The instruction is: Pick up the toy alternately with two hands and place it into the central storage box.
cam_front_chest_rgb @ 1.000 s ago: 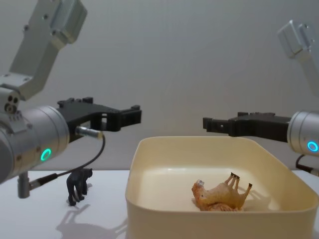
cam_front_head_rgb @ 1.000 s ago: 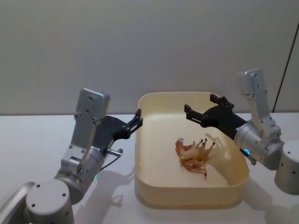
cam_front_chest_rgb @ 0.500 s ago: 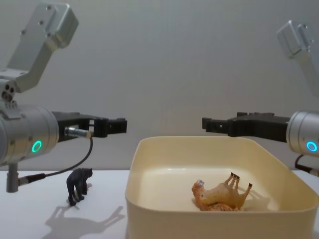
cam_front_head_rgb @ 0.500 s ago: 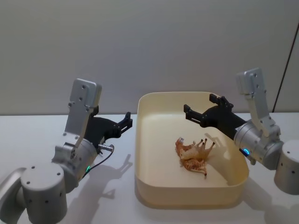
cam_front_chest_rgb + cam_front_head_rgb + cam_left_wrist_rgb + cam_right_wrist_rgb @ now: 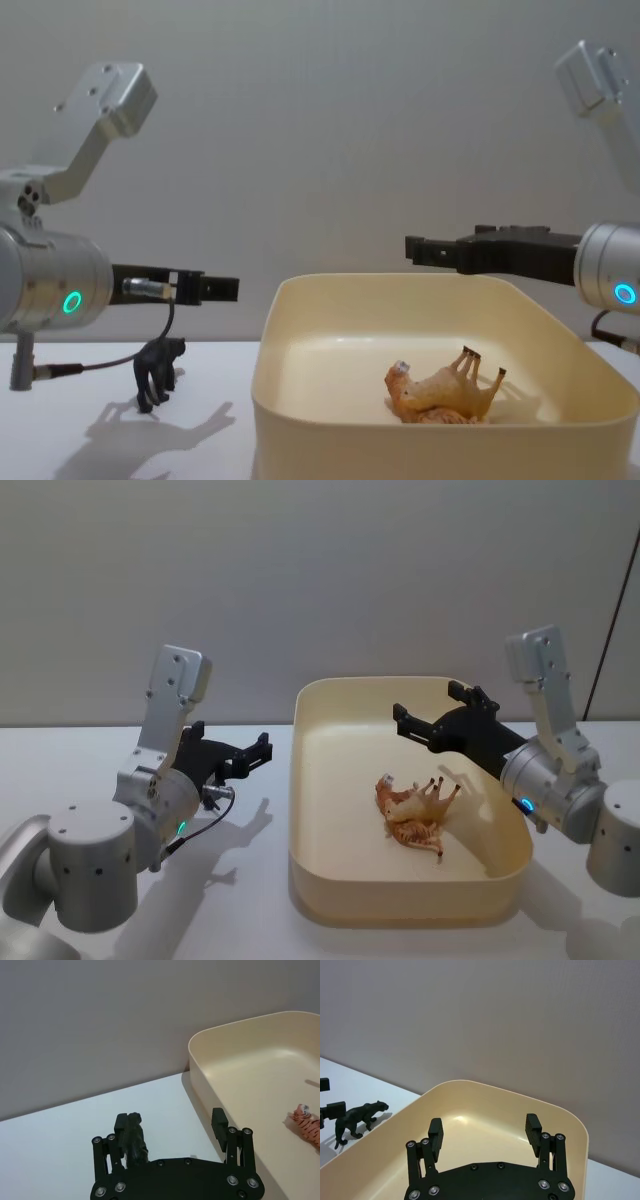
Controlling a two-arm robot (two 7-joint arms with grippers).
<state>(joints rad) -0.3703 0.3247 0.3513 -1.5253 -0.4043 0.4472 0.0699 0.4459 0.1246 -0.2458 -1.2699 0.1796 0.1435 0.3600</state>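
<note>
Hovering left gripper [image 5: 170, 1127] jaws apart above black panther [image 5: 158, 371], right gripper [image 5: 484, 1132] jaws apart over storage box [image 5: 310, 880]

Storage box [image 5: 310, 880]: smooth cream plastic, faint sheen. Left gripper [image 5: 170, 1127] and right gripper [image 5: 484, 1133]: matt black, metal screws. Arms [image 5: 45, 280]: brushed silver metal. Panther toy [image 5: 158, 372]: matt black plastic. Table [image 5: 60, 770]: smooth, matt white.

**Setting: robot test bench**

A bare white table [image 5: 80, 770] set against a plain grey wall [image 5: 320, 570], holding just a beige tub [image 5: 400, 905] and small toy animals [image 5: 410, 815], indicates a laboratory workspace rather than a home
</note>
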